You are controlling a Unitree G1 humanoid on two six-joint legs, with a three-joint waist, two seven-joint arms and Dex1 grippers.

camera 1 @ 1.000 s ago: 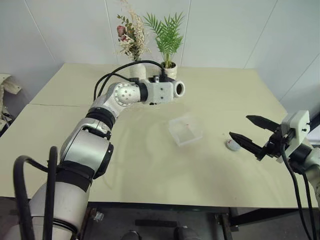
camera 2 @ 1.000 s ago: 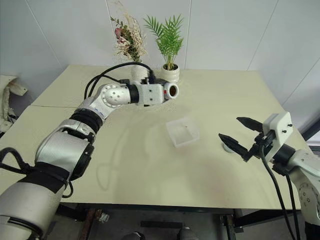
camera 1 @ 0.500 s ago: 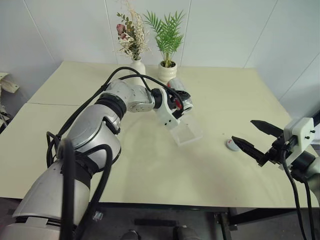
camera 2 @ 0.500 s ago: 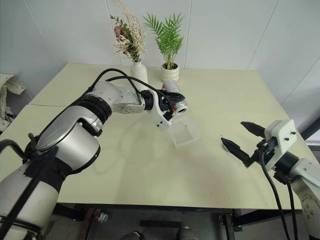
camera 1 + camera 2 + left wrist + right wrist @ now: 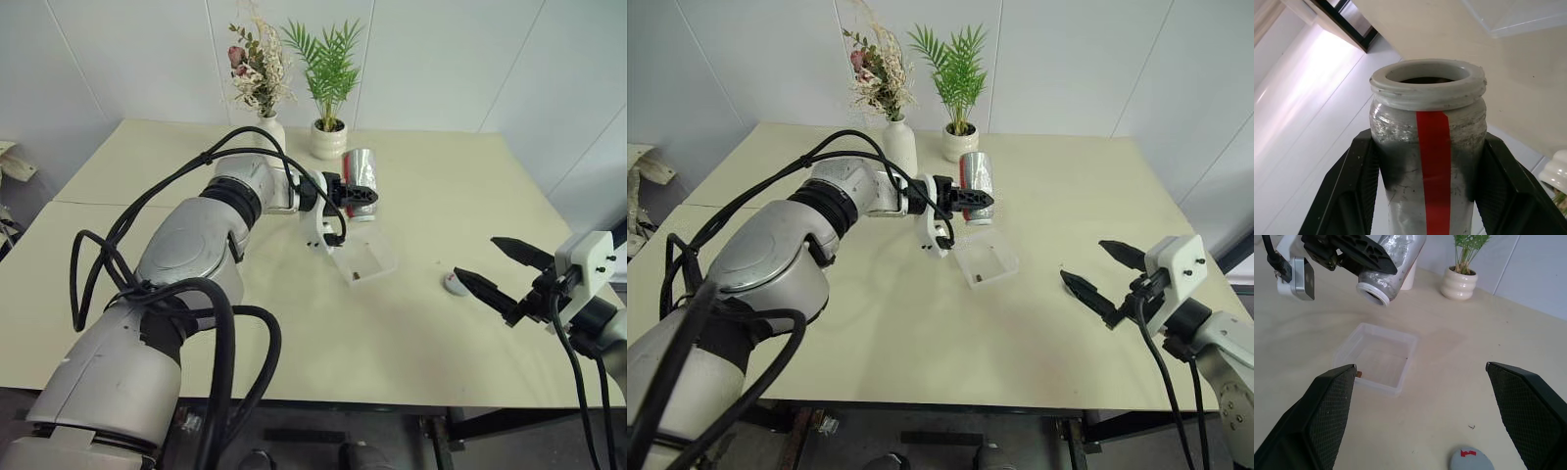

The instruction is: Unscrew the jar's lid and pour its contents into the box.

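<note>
Nearest the robot, the right pincer hangs over the counter's near right part with its two black fingers spread wide and nothing between them. Just beyond its tips the lid lies flat on the counter, grey with a small red mark, well apart from the jar. So the unscrewing looks done: the lid is off and set aside.

Further in, near the middle of the counter, sits the box, a shallow clear tray. In the right wrist view a few tiny dark bits show at its edge, one by its near corner and one at an inner wall, so some of the contents may already be inside; how much remains in the jar cannot be told.

Just above and behind the box, the left pincer is clamped on the jar, one black finger on each side of its body, as the left wrist view shows plainly. The jar is tipped over, its open white threaded mouth slanting down over the box's far edge, red stripe along its side. The pour seems to be in hand, not finished, though the mouth already tilts steeply down.

At the counter's far edge stand a white vase of dried flowers and a white plant pot.
</note>
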